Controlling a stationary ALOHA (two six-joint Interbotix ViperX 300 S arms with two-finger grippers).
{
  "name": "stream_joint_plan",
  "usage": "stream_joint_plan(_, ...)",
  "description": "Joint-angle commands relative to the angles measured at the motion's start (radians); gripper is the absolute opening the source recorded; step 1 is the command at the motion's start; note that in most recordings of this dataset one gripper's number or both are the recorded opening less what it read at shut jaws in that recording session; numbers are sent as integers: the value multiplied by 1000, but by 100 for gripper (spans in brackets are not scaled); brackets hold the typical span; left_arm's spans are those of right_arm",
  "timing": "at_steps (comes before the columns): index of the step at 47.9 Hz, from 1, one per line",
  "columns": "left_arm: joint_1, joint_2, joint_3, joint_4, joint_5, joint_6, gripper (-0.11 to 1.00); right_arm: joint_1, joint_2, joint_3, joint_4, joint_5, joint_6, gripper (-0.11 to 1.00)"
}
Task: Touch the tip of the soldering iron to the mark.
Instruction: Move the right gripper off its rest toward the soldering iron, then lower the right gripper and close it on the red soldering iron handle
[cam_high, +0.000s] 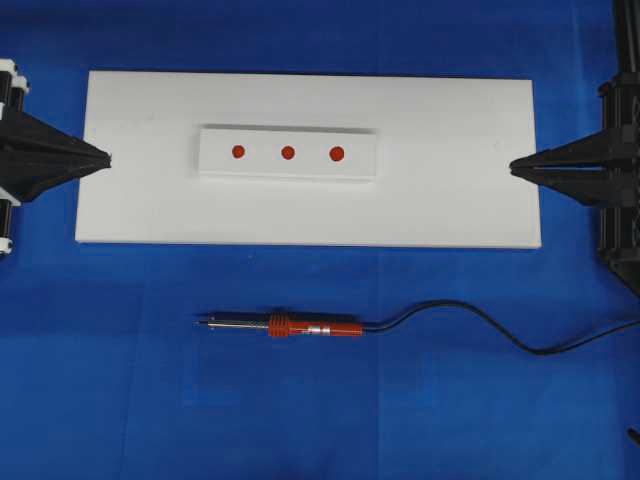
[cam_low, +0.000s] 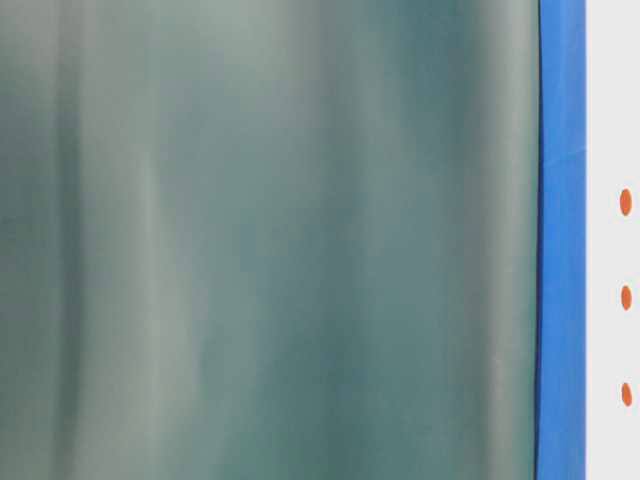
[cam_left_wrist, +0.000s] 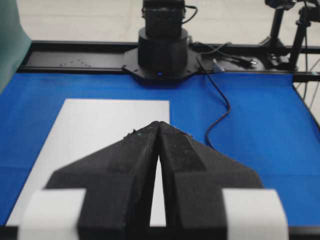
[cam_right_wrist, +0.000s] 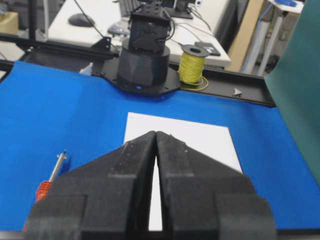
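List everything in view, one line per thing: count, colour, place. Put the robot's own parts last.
soldering iron: one, red-orange handle, silver shaft, lying on the blue cloth in front of the board, tip pointing left
cord: one, black, running from the handle off to the right
mark: one, red, middle dot on the block
outer dots: two, red, either side of the mark
block: one, white, on the board
board: one, white, mid-table
cloth: one, blue, covering the table
wire spool: one, yellow, behind the opposite arm's base
left claw: black, shut, at board's left edge
right claw: black, shut, at board's right edge
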Motion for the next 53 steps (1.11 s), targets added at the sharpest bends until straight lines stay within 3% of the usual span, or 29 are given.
stream_joint_plan(1, 2, 5, -18, 3, 0, -6, 0, 12, 17, -28, 5, 0, 12, 0)
stream_joint_plan(12, 3, 0, -17, 3, 6, 5, 0, 20, 51, -54, 8, 75, 43, -6)
stream_joint_plan(29, 2, 0, -12, 3, 11, -3, 0, 77, 189, -94, 8, -2, 72, -2)
stream_joint_plan(33, 3, 0, -11, 2, 11, -5, 0, 101, 249, -121, 8, -18, 84, 9)
stream_joint_plan(46, 3, -2, 3, 2, 11, -5, 0, 149, 483, -224, 14, -75, 163, 86)
stream_joint_plan(53, 3, 0, 9, 3, 6, 3, 0, 178, 627, -291, 31, -87, 173, 82)
